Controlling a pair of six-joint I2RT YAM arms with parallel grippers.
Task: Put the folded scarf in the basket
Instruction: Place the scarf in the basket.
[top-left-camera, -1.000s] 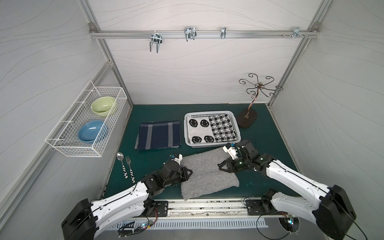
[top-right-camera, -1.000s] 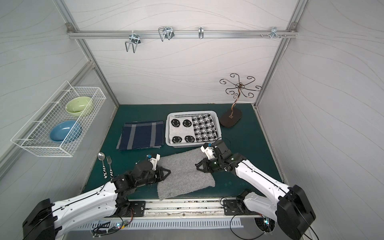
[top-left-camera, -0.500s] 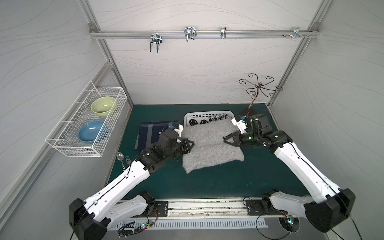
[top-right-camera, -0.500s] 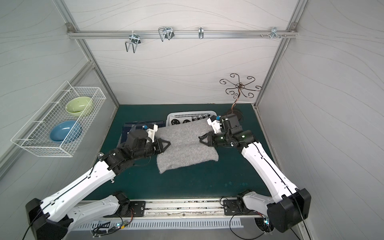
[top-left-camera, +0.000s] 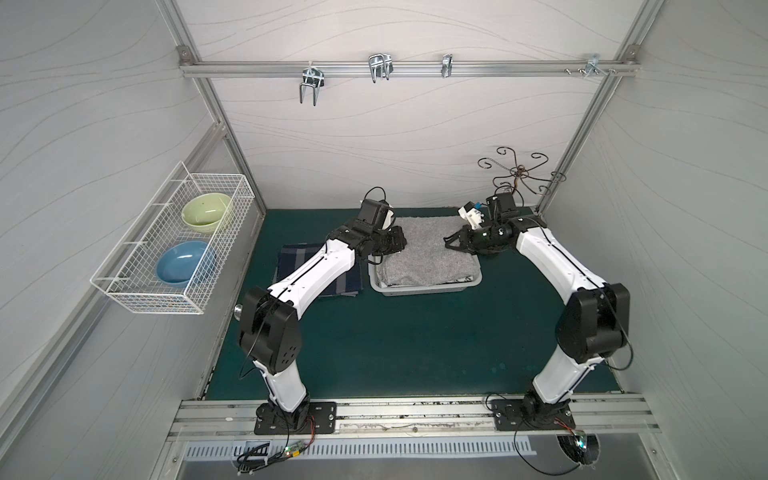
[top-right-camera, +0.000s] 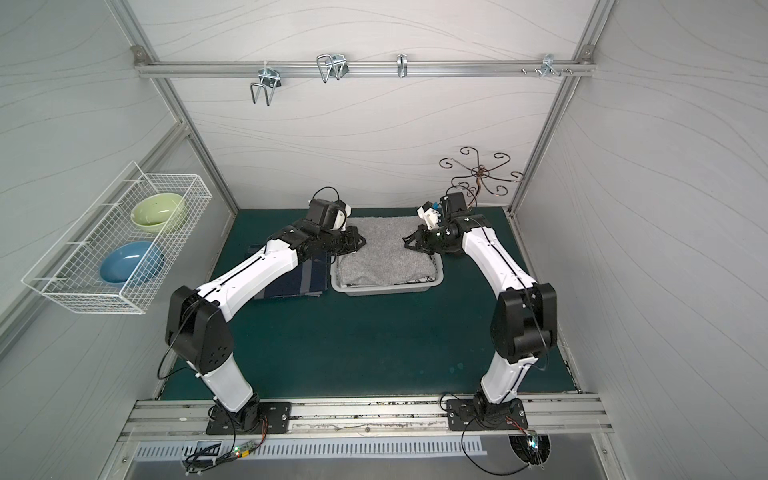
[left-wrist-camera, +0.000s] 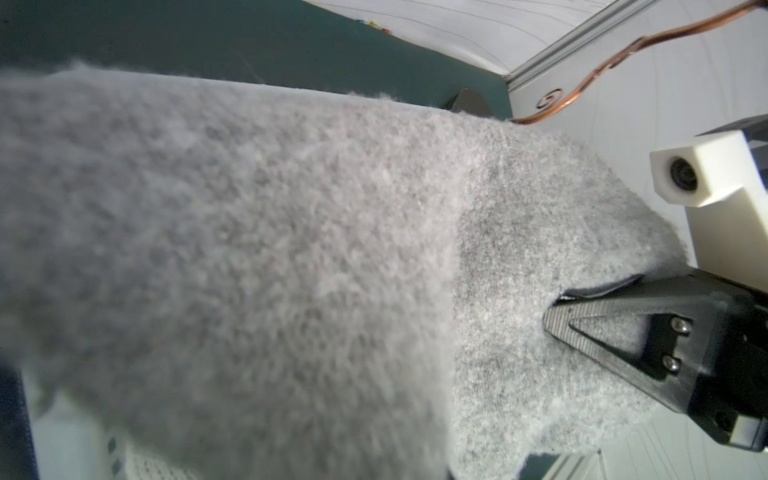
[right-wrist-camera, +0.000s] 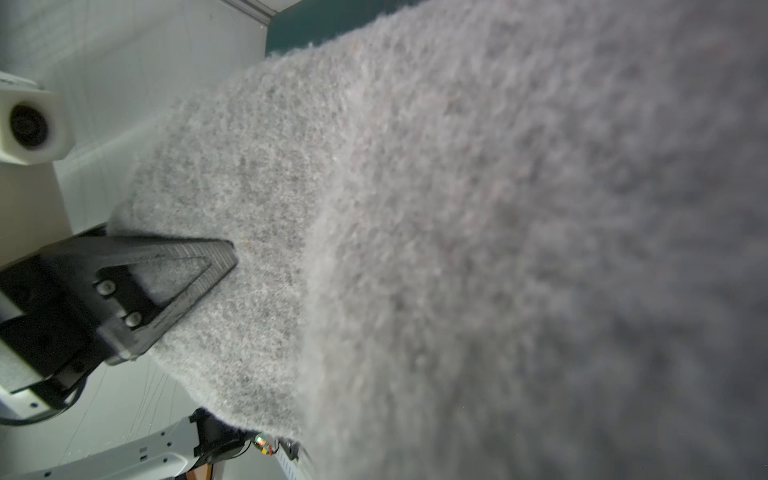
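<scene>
Both arms have carried the scarf (top-left-camera: 428, 253) off the near worktop (top-left-camera: 415, 345) to the basket (top-left-camera: 428, 289).
Placement step: scarf sags into the basket beneath; left gripper (top-left-camera: 395, 245) and right gripper (top-left-camera: 451, 242) each pinch a side edge. Next, likely: lower, release together.

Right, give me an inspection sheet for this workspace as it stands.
Surface: green mat, flat.
Job's things: grey scarf spread over the white basket, hiding its inside; whether it has settled cannot be told.
Clutter: navy striped cloth beside the basket, partly under the left arm.
Grippers: left gripper and right gripper each shut on an opposite edge of the scarf.
Cables: black cables loose at both arm bases.
Surroundings: wire rack on the side wall holds a green bowl and a blue bowl; copper hook stand in the back corner; metal hooks on the overhead rail.
</scene>
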